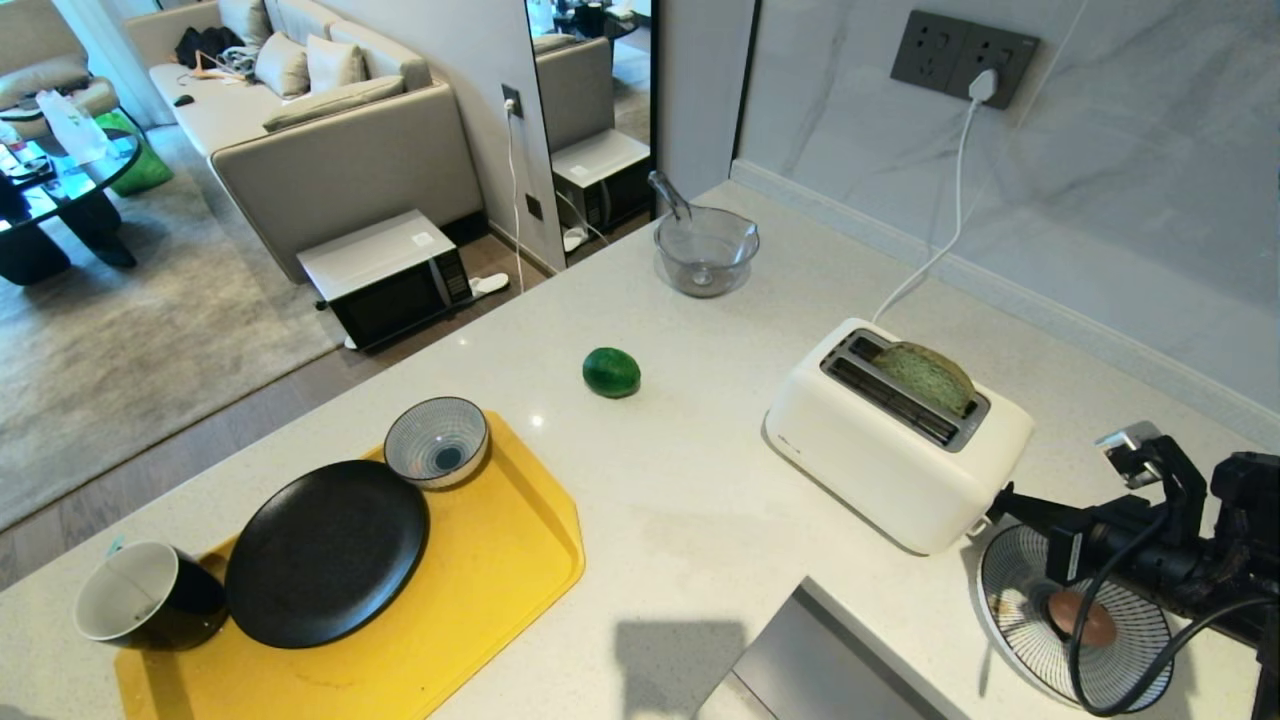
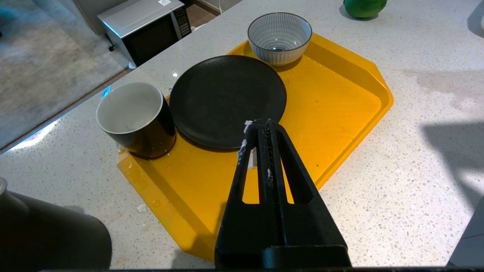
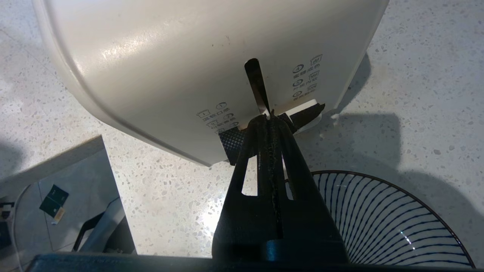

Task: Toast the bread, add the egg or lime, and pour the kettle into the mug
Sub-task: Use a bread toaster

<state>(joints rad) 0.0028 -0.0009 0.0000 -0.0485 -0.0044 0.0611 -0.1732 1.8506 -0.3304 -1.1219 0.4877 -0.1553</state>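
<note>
The pale green bread (image 1: 935, 375) stands in the far slot of the white toaster (image 1: 880, 460), its top showing. My right gripper (image 1: 1000, 500) (image 3: 269, 115) is shut, its tips on the black lever (image 3: 230, 139) at the low end of the toaster's slot. The lime (image 1: 611, 371) lies on the counter. An egg (image 1: 1085, 620) sits on a striped plate (image 1: 1010, 590) under my right arm. The black mug (image 1: 140, 595) (image 2: 132, 113) stands at the tray's corner. My left gripper (image 2: 259, 122) hangs shut and empty over the yellow tray (image 2: 340, 113). A dark grey body (image 2: 49, 234) beside it looks like the kettle.
On the tray are a black plate (image 1: 325, 550) and a striped bowl (image 1: 437, 440). A glass bowl with a spoon (image 1: 705, 250) stands at the counter's far edge. The toaster's cord (image 1: 950, 200) runs to a wall socket. A grey panel (image 1: 800, 660) lies near the front.
</note>
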